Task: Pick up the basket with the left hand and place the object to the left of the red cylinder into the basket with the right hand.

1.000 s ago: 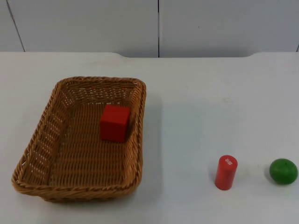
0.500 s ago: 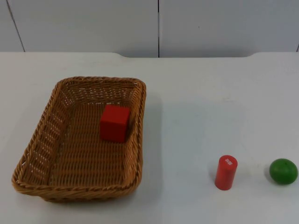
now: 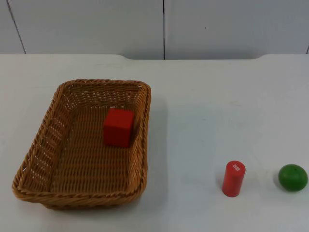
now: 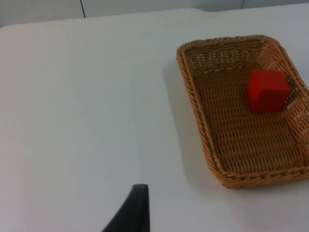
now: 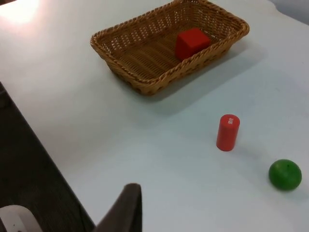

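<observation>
Basket point(image 3: 82, 145): you saw it resting on the surface point(image 3: 217, 106), red cube point(image 3: 118, 127) already inside.
Pincers: both waited off-scene; you could not tell their openings.

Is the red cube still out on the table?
No, the red cube sits inside the wicker basket, near its right wall, while the red cylinder and green ball stand on the table.
</observation>
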